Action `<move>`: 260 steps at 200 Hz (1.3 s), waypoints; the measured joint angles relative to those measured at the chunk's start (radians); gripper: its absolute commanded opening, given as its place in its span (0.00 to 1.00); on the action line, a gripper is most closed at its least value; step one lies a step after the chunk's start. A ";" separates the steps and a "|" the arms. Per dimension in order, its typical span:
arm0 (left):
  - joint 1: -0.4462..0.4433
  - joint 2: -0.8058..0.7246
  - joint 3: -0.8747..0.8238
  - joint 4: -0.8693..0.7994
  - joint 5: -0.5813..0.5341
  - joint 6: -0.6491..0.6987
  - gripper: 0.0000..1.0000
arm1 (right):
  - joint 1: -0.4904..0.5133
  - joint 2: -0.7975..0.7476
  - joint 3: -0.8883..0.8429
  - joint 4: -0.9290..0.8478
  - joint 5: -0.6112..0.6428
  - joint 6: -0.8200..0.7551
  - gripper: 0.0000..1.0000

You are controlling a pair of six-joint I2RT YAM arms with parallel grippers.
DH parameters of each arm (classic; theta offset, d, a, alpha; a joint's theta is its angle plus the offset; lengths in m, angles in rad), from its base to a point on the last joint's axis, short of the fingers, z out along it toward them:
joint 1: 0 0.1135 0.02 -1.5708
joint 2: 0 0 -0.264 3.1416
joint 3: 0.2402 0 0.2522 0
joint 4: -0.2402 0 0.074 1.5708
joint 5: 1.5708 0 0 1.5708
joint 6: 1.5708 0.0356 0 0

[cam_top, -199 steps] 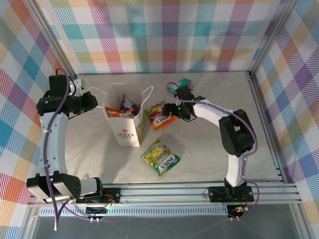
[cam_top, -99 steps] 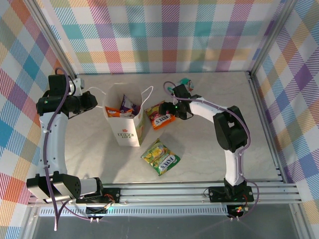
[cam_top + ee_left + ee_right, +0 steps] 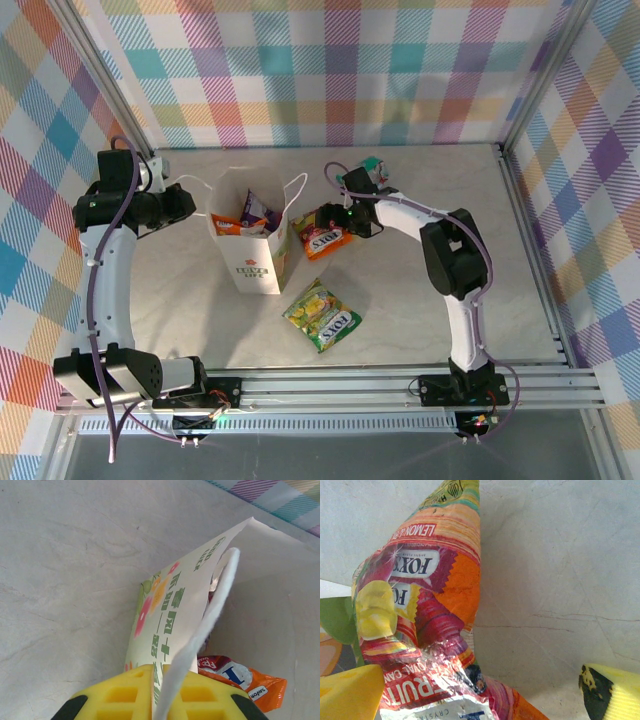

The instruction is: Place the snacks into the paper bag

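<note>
The white paper bag (image 3: 252, 262) stands open at mid-left, with an orange packet (image 3: 228, 226) and a purple packet (image 3: 259, 212) inside. My left gripper (image 3: 192, 204) is shut on the bag's left handle; in the left wrist view the white handle runs between the yellow fingers (image 3: 120, 697), and the orange packet (image 3: 252, 682) lies inside. My right gripper (image 3: 340, 221) is open at a red-orange snack (image 3: 320, 236) just right of the bag. In the right wrist view this packet (image 3: 420, 615) lies between the spread jaws, untouched by the fingertips (image 3: 347, 695).
A green-yellow packet (image 3: 322, 315) lies on the table in front of the bag. A teal packet (image 3: 372, 165) sits behind the right arm near the back. Metal frame posts and plaid walls close in the table on three sides.
The right arm has swung left, bringing its gripper closer over the red-orange packet. The left arm and the bag have not moved.
</note>
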 measured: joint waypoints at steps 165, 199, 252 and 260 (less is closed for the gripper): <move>0.000 0.000 0.000 -0.014 0.000 0.018 0.14 | 0.047 0.042 0.079 -0.132 0.072 -0.088 0.64; 0.000 0.000 0.000 -0.014 0.000 0.018 0.14 | 0.048 0.042 0.080 -0.138 0.080 -0.089 0.45; 0.000 0.000 0.000 -0.014 0.000 0.018 0.14 | 0.057 0.038 0.090 -0.143 0.092 -0.106 0.27; 0.000 0.000 0.000 -0.014 0.000 0.018 0.14 | 0.058 0.038 0.091 -0.147 0.098 -0.106 0.25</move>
